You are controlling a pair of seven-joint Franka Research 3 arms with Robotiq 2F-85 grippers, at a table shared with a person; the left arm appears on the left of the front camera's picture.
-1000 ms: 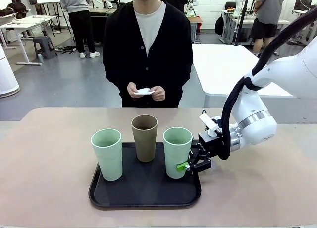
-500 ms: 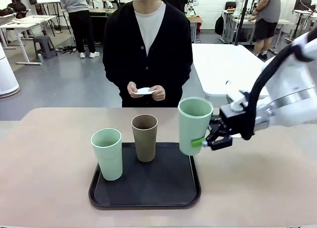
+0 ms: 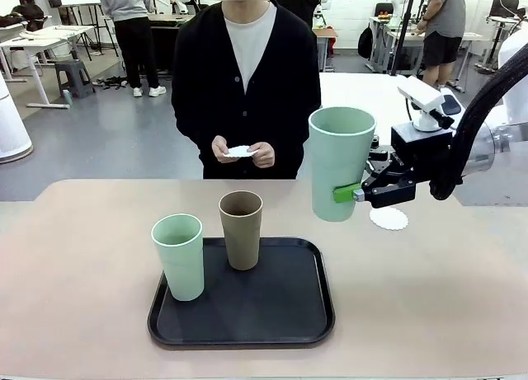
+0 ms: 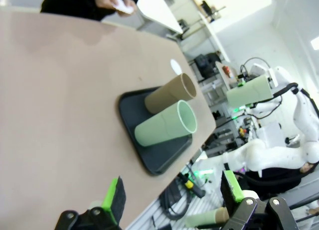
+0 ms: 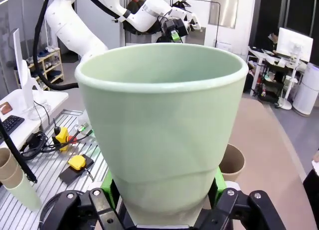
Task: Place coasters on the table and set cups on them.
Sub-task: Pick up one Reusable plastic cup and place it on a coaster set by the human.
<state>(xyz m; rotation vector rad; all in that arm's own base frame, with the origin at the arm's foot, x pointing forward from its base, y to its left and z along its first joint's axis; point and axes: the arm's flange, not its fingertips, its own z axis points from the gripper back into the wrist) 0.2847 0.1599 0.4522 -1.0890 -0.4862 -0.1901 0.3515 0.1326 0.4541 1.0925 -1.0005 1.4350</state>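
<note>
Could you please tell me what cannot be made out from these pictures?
- Front view: the count of coasters the person's hands hold; the hands cover them, too small.
- Right wrist view: whatever lies below the held mint cup, which blocks it.

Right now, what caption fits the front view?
Right gripper holds a mint cup above the table, near a coaster.
</note>
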